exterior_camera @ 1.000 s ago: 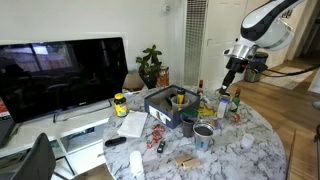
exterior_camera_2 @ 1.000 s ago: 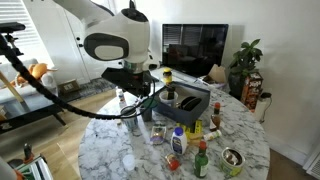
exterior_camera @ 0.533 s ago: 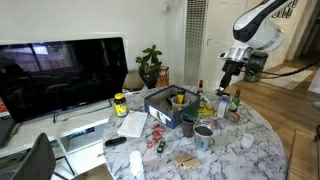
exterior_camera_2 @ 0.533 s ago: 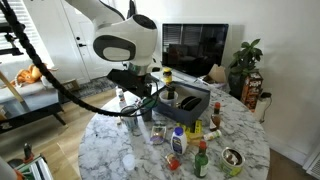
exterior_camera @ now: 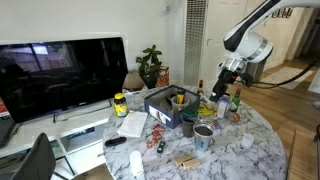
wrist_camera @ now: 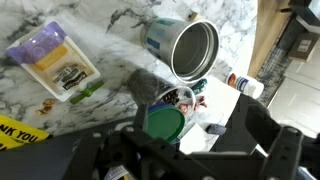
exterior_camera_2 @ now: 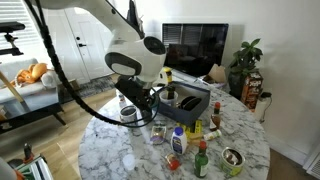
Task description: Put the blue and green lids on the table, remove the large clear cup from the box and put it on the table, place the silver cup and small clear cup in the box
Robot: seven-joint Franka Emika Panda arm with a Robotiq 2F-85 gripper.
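In the wrist view the green lid (wrist_camera: 165, 123) sits tilted against a small clear cup (wrist_camera: 181, 98) that holds small dark bits. A thin blue edge shows under the lid's left side. The silver cup (wrist_camera: 191, 48) stands just beyond it, mouth open, and also shows in both exterior views (exterior_camera: 204, 134) (exterior_camera_2: 130, 113). My gripper (wrist_camera: 176, 152) hangs open above the green lid without touching it; it also shows in an exterior view (exterior_camera: 222, 90). The dark navy box (exterior_camera: 163, 106) (exterior_camera_2: 192, 104) stands mid-table with the large clear cup (exterior_camera: 180, 97) inside.
A green-capped packet (wrist_camera: 56, 62) lies on the marble to the left. A white-capped bottle (wrist_camera: 245, 84) and white paper (wrist_camera: 215, 105) lie near the cups. Several bottles (exterior_camera_2: 200, 160) crowd the table's edge. A yellow-capped dark jar (exterior_camera: 120, 103) and a monitor (exterior_camera: 62, 72) stand behind.
The arm has swung down and in toward the table; the gripper now hangs lower, over the cups beside the box. Nothing on the table has moved.
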